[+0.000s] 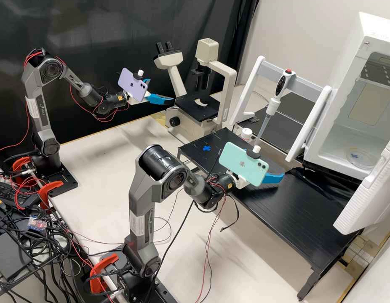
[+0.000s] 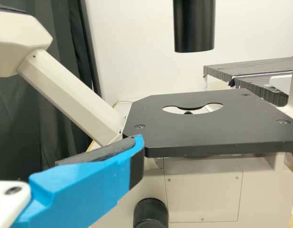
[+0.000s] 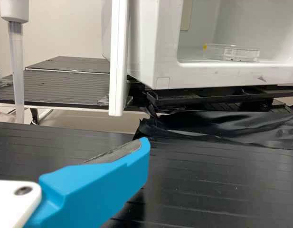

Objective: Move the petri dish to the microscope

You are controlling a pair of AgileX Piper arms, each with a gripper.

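The petri dish (image 3: 231,52) lies inside the white box (image 3: 155,45), on its floor; it is of clear plastic or glass, I cannot tell which, round and low, with a small yellow spot at its edge in the right wrist view; through the wall of it, the far side is hard to make out; in the high view a blue cross (image 1: 355,156) shows at the dish. The box door (image 1: 367,185) stands open, ribbed, and is cut off by the edge of the high view.

The right gripper (image 1: 274,177) is over the black desk (image 1: 279,210), partly hidden behind a mint phone (image 1: 244,163); its fingers (image 3: 99,185) are wide apart, the grey pad bare. The left gripper (image 1: 163,94) is near the microscope stage (image 1: 195,110), partly behind a lilac phone (image 1: 132,84); its fingers (image 2: 89,185) stand also wide, with nothing between them; the stage is flat, matt black, with a rounded opening.

A pipette (image 1: 272,107) hangs on a grey and white stand (image 1: 259,75); its lower part is partly behind the mint phone. The black desk has fine grooves and carries another blue cross (image 1: 207,148); below is a smooth pale desk (image 1: 94,160); a dark curtain (image 1: 119,29) hangs behind, beside a light wall (image 1: 304,29).
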